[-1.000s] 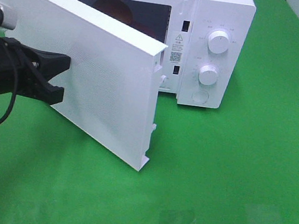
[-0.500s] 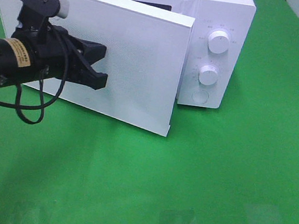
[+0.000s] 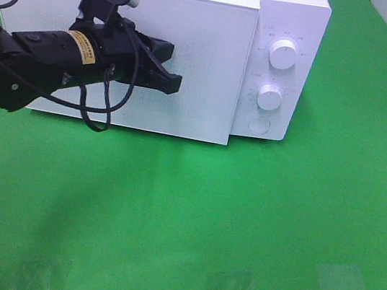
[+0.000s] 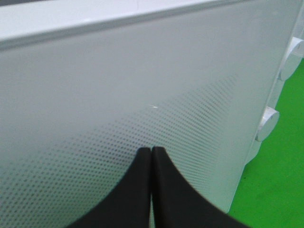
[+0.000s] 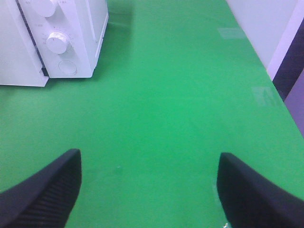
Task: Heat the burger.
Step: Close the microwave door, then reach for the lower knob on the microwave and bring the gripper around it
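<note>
The burger is hidden; no view shows it. A white microwave [image 3: 284, 27] stands at the back of the green table, its door [image 3: 205, 66] swung nearly shut but still slightly ajar. My left gripper [image 3: 174, 82] is shut with nothing in it, its black fingertips [image 4: 151, 154] pressed against the dotted door panel [image 4: 118, 109]. My right gripper [image 5: 148, 175] is open and empty, hovering over bare green cloth to the right of the microwave; it does not show in the exterior high view.
Two white dials [image 3: 282, 55] [image 3: 269, 96] and a round button [image 3: 257, 125] sit on the microwave's right panel; they also show in the right wrist view [image 5: 58, 42]. A white wall [image 5: 266, 23] borders the table's right side.
The microwave door has swung from part open to almost shut. My left gripper moved right and up with it, pushing on the door face.
</note>
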